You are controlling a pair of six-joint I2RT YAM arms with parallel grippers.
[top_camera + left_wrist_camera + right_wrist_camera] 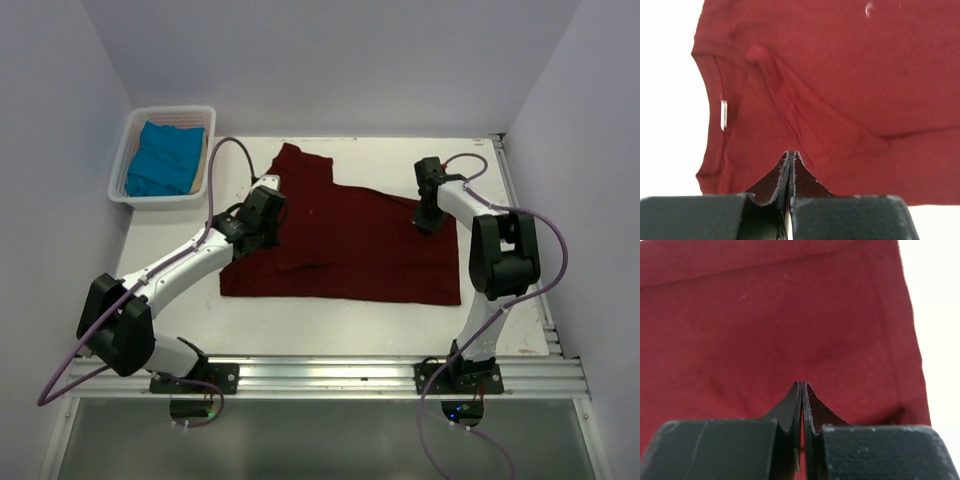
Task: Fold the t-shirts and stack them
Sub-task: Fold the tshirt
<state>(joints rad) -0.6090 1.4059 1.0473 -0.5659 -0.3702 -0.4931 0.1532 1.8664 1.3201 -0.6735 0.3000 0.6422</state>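
I see the dark red t-shirt point(365, 250) partly folded on the worktop point(340, 322). My left gripper point(791, 154) sits at its collar side and my right gripper point(802, 385) near its far right edge. Both sets of jaws are clenched, and neither pinches cloth. A blue t-shirt point(162, 160) lies in the white basket point(160, 203) at far left.

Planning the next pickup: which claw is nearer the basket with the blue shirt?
Left. The left claw is over the red t-shirt's left side, nearest the basket; the right claw is at its far right edge.
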